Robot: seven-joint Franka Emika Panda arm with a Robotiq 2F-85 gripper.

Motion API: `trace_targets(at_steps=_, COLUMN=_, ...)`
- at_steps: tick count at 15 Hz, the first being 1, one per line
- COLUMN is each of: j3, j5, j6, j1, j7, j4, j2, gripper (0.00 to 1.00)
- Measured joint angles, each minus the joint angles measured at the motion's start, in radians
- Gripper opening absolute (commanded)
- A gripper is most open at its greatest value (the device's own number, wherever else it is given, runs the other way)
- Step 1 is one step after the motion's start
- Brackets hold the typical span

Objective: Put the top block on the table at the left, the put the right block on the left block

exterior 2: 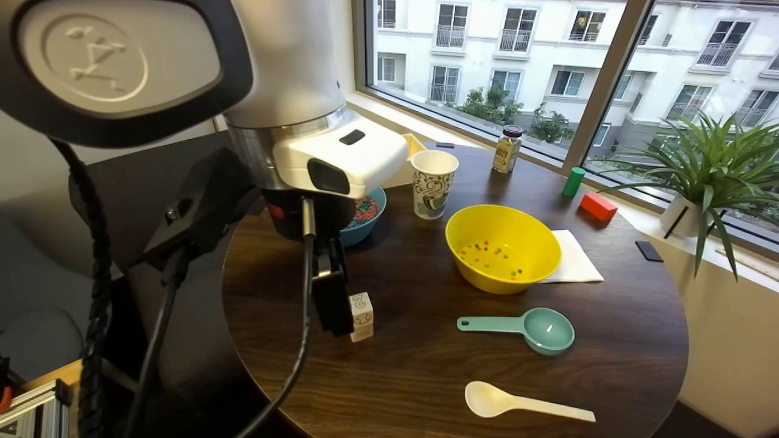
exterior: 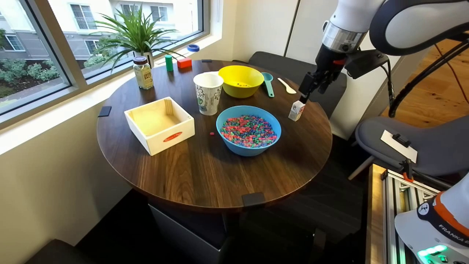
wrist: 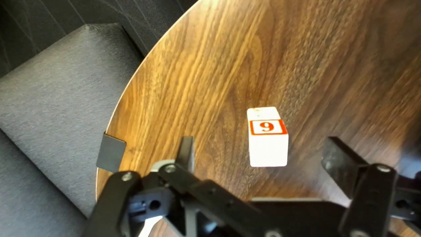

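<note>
Spread wide, holding nothing, the gripper (wrist: pixel 260 148) in the wrist view has angular fingers (wrist: pixel 186 154) at nine and three o'clock of squared, stacked white blocks (wrist: pixel 268 137), which in an exterior view stand at two o'clock on the round wood-grained table (exterior: pixel 205 172) and in an exterior view at a teal scoop's (exterior 2: pixel 535 328) nine.

The white arm (exterior: pixel 421 29) has black cables (exterior 2: pixel 99 267) and jaws.

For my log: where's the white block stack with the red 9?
In the wrist view, the stack appears between the black gripper's open jaws; in an exterior view, it stands on the round brown table, right of the round blue bowl.
</note>
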Motion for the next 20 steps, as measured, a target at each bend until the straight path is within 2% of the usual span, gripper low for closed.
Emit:
trace_targets(at_steps=10, j3=-0.014, j5=0.075, j6=0.035, j1=0.0, j7=-0.096, j4=0.0, j2=0.047, gripper=1.0)
trace_targets(at_steps=20, j3=-0.028, j5=0.095, j6=0.09, j1=0.0, j7=-0.12, j4=0.002, j2=0.08, gripper=1.0)
